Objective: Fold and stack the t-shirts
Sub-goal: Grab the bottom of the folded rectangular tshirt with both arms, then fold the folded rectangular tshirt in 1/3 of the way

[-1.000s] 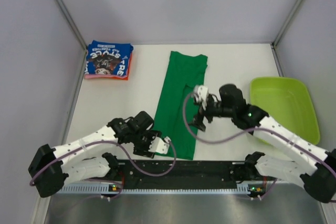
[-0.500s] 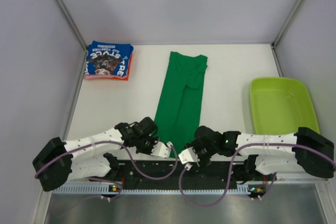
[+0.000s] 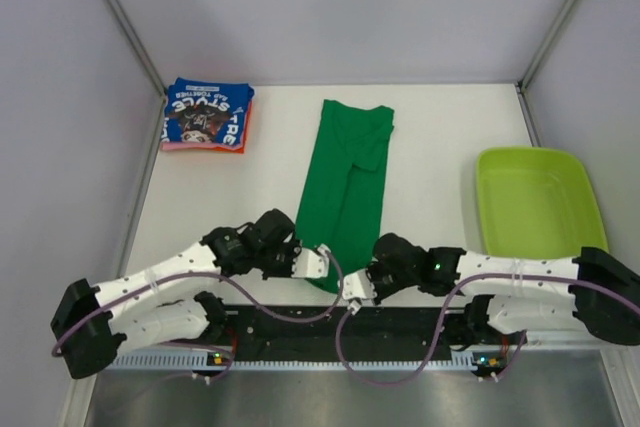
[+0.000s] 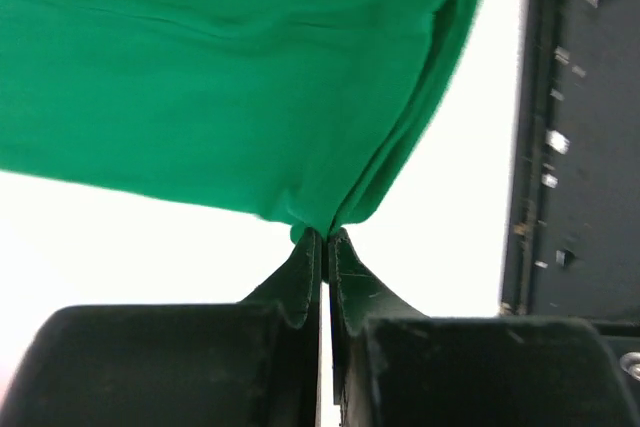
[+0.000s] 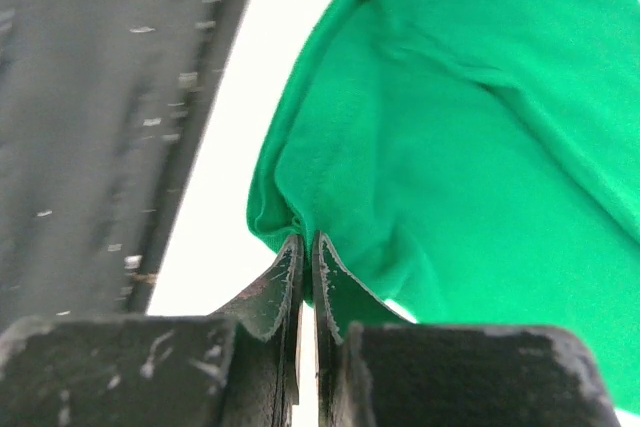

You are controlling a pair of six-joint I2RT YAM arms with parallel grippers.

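Ok, top view: the plain bright green soft-cloth t-shirt (image 3: 345, 182) lies mid-table as a long narrow strip, sides folded in, collar end far, hem end near the arm bases; left gripper (image 3: 318, 265) and right gripper (image 3: 352, 289) sit at the two near hem corners; a folded blue t-shirt with white lettering (image 3: 205, 115) rests on a folded orange-pink t-shirt (image 3: 243, 139) at far left; the lime-green hard plastic tub (image 3: 540, 209) is at right, well apart.

Left wrist: fingers together, clamped on a pinch of green hem; cloth bunches into the tips; the black base rail (image 4: 570, 147) is just beside.

Right wrist: same, fingers pressed on the other hem corner.

Judgement: end-to-end fold is in hand; next move likely calls for both arms lifting evenly and carrying the hem toward the collar, edges aligned; stacking on the blue one is not yet done.
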